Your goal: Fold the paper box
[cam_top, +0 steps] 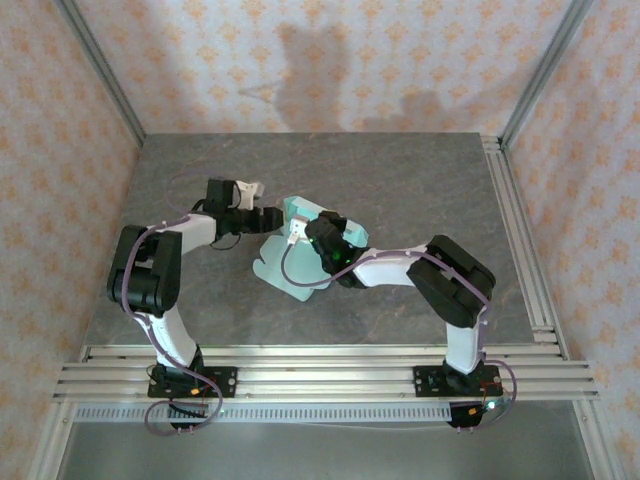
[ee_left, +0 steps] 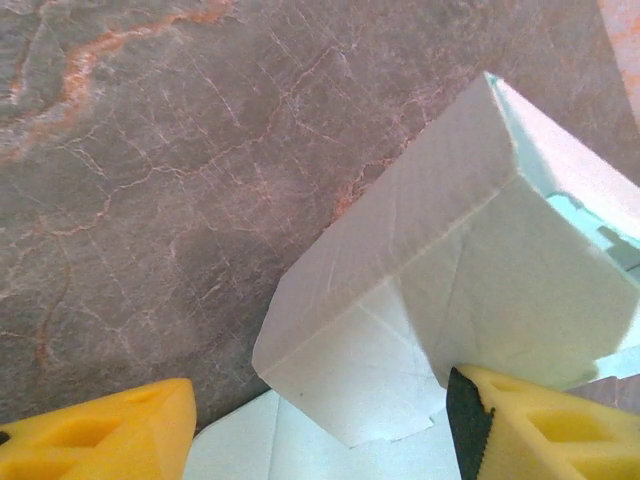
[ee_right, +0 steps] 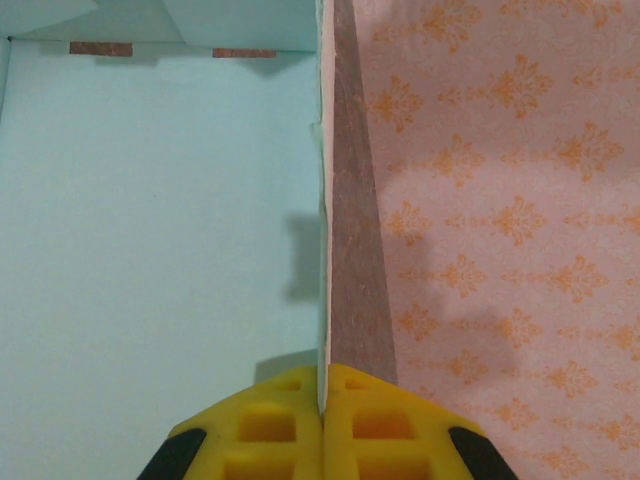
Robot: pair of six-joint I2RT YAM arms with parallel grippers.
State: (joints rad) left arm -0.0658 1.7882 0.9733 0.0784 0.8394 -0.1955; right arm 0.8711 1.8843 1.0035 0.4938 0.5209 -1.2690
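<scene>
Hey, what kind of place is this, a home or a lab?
Probably a lab test cell: two robot arms bolted to aluminium rails, a marble-look tabletop, and patterned backdrop walls in a metal frame.

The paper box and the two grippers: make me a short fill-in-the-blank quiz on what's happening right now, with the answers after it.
1. The right gripper is ____ on a thin wall of the paper box.
2. The left gripper is ____, with a folded corner of the box just ahead of it.
3. The fingers of both grippers are coloured ____.

Missing words: shut; open; yellow.
</scene>
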